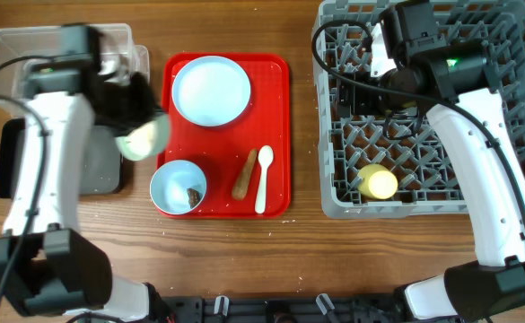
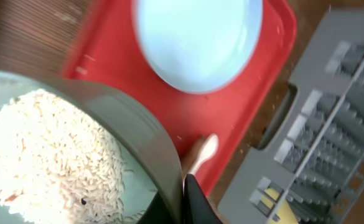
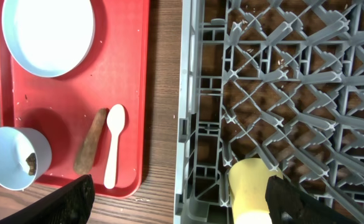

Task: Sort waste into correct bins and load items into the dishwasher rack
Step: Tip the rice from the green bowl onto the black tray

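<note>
The dishwasher rack point(image 1: 424, 108) fills the right of the tabletop point(image 1: 302, 135), and the right tool point(image 3: 180, 190) hangs over it with its fingers apart, the yellow cup point(image 3: 251, 186) lying in the rack below them. On the far side, the clear tub point(image 1: 11, 54) and black tray point(image 1: 91, 170) lie just left of the bowl point(image 1: 141, 139). The left tool point(image 2: 189, 199) is clamped on the bowl's rim, so its rice point(image 2: 51, 155) likely has to tip leftward.

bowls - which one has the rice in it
The bowl held by the left gripper, heaped with rice; the tray bowl holds only a brown scrap.
</note>
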Robot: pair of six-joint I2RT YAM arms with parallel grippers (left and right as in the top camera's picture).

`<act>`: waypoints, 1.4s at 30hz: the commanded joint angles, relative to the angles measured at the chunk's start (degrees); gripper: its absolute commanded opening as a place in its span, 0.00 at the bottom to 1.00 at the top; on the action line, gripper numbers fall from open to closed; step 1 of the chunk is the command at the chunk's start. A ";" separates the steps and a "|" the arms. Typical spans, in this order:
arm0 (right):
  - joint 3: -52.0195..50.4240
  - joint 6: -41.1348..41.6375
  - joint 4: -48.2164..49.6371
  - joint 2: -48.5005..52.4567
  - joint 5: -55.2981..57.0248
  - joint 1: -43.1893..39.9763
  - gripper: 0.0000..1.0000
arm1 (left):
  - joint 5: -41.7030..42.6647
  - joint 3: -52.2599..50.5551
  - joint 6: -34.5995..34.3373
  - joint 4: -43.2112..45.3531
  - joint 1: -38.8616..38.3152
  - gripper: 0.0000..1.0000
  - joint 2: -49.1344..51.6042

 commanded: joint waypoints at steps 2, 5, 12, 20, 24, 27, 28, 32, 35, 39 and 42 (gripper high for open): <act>0.39 -0.55 0.20 -0.28 1.05 -0.09 0.89 | 1.64 0.70 7.06 2.80 15.98 0.04 0.59; 0.39 -0.48 0.09 -0.28 2.29 -0.09 0.89 | 8.94 0.70 7.23 6.29 22.93 0.04 3.78; 0.39 -0.35 0.09 -0.28 2.27 -0.09 0.89 | 32.98 0.70 11.54 4.39 30.56 0.04 15.76; 0.39 -0.31 -1.01 -0.28 2.27 -0.09 0.90 | 56.59 0.70 11.54 1.49 34.25 0.04 17.70; 0.39 -0.31 -1.36 -0.28 2.27 -0.09 0.90 | 61.00 0.70 11.28 0.37 34.25 0.04 17.68; 0.39 -0.31 -1.11 -0.28 2.27 -0.09 0.90 | 65.57 0.70 9.51 -2.25 34.51 0.04 17.68; 0.39 -0.28 -1.22 -0.28 2.25 -0.09 0.90 | 65.55 0.70 9.29 -2.25 34.73 0.04 17.68; 0.39 -0.28 -1.42 -0.28 2.25 -0.09 0.90 | 65.55 0.70 9.38 -2.25 36.20 0.04 17.68; 0.39 -0.28 -1.44 -0.28 2.25 -0.09 0.90 | 58.84 0.70 9.38 -2.21 36.61 0.04 17.68; 0.39 -0.28 -1.68 -0.28 2.25 -0.09 0.90 | 55.98 0.70 8.24 -0.44 37.59 0.04 17.66; 0.39 0.13 -1.95 -0.28 2.25 -0.09 0.90 | 51.54 0.72 8.28 -0.26 39.50 0.04 17.66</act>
